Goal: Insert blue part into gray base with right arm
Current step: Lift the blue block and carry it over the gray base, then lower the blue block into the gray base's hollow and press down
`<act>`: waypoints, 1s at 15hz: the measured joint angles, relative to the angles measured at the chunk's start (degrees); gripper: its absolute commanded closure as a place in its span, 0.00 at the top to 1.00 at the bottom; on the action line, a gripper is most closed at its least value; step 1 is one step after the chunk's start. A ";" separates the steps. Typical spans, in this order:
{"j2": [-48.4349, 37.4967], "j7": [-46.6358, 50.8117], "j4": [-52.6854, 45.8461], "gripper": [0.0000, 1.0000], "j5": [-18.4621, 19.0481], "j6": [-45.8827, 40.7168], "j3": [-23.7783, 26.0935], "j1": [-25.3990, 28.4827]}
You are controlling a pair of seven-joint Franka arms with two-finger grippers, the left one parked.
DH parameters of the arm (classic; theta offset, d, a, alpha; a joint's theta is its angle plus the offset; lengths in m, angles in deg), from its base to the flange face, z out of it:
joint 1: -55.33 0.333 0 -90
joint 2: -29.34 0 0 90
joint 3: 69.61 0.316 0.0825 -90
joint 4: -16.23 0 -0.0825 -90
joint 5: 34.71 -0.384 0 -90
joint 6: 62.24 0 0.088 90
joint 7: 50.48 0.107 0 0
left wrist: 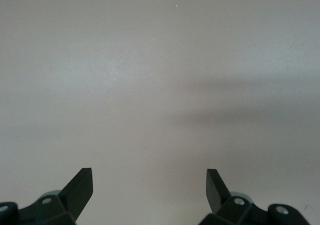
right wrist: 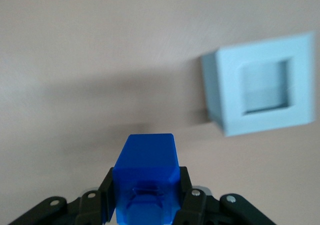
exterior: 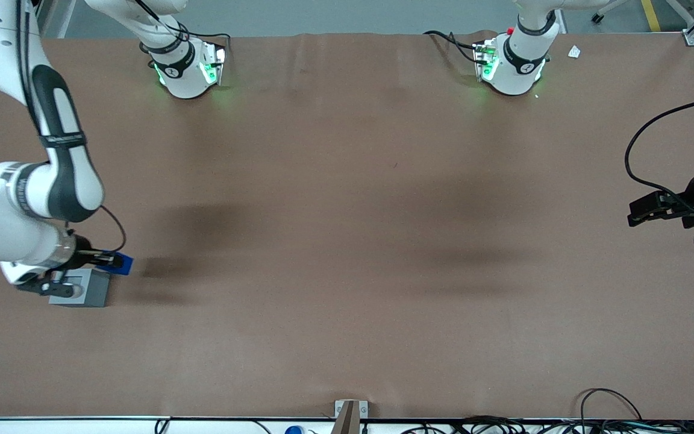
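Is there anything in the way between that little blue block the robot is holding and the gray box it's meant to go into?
Nothing visible. The gripper holds the blue part above the table, beside the gray base. Only bare brown table surface shows between them, and the base's square recess looks open.

- The right arm [exterior: 52, 181] hangs over its end of the brown counter [exterior: 347, 241].
- Its hand [exterior: 103, 260] grips the blue part [exterior: 124, 264], just above the gray base [exterior: 85, 288].
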 measured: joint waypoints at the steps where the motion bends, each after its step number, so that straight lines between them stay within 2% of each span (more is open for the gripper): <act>1: 0.10 -1.36 -2.08 0.03 0.02 -1.48 -0.02 -0.68; 5: 3.80 -7.00 -10.66 0.03 0.07 -8.84 -0.09 -3.68; 9: 8.28 -10.93 -15.15 0.03 0.07 -9.30 -0.14 -6.83; 15: 10.25 -11.46 -18.23 0.03 0.08 -9.58 -0.14 -7.74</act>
